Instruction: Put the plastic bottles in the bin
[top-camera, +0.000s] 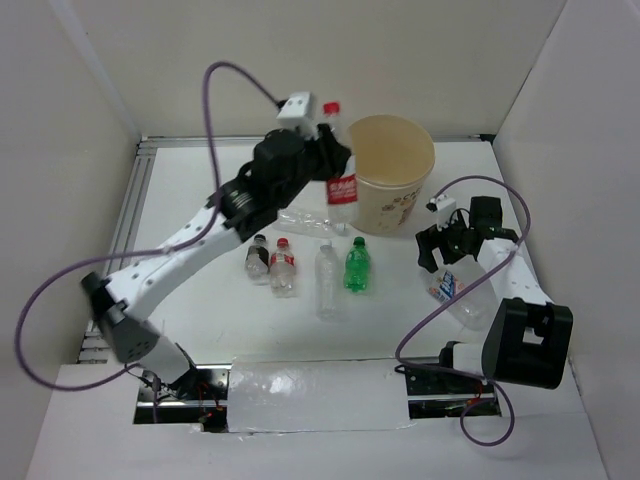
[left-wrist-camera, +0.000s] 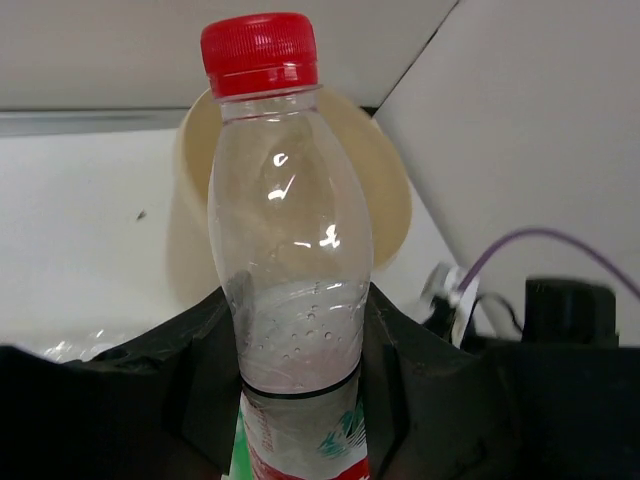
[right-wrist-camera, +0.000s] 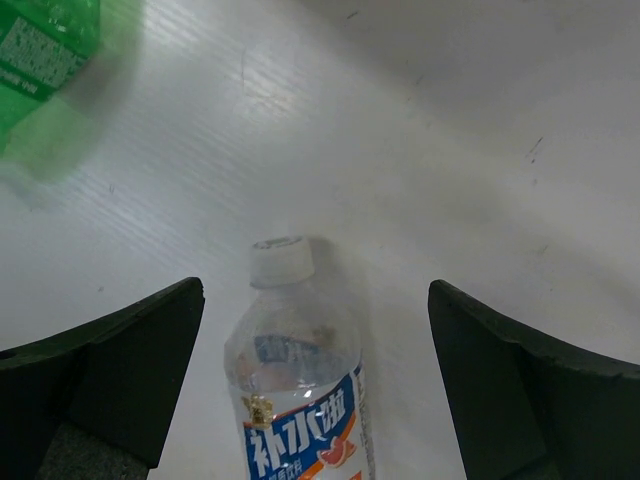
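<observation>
Spotter: Your left gripper (top-camera: 332, 160) is clamped on a red-capped bottle (top-camera: 340, 186). It holds the bottle off the table (top-camera: 165, 185), just left of the bin (top-camera: 392, 205).

Checker: Same reading from your left wrist. The black fingers (left-wrist-camera: 195, 370) press both sides of the bottle below its middle, cap up, red label showing at the bottom. The bin's tan wall sits right behind it. The cap is beside the rim, not over the opening.

Spotter: Your right gripper (top-camera: 447, 248) is spread wide, near the table and just right of the bin.

Checker: Yes, its fingers (right-wrist-camera: 120, 370) are released and grip nothing. A blue-labelled bottle (right-wrist-camera: 295, 400) lies flat on the table between them, white cap pointing away from the wrist camera. You can see a gap on each side, so neither finger touches it.

Spotter: You have more bottles lying in a row mid-table, near of the bin. From left to right they are a dark bottle (top-camera: 258, 257), a red-labelled bottle (top-camera: 284, 266), a clear bottle (top-camera: 327, 281) and a green bottle (top-camera: 356, 266).

Checker: One more, a crushed bottle (top-camera: 305, 220), lies flat under your left arm, between that row and the bin. The bin looks empty from above.
</observation>
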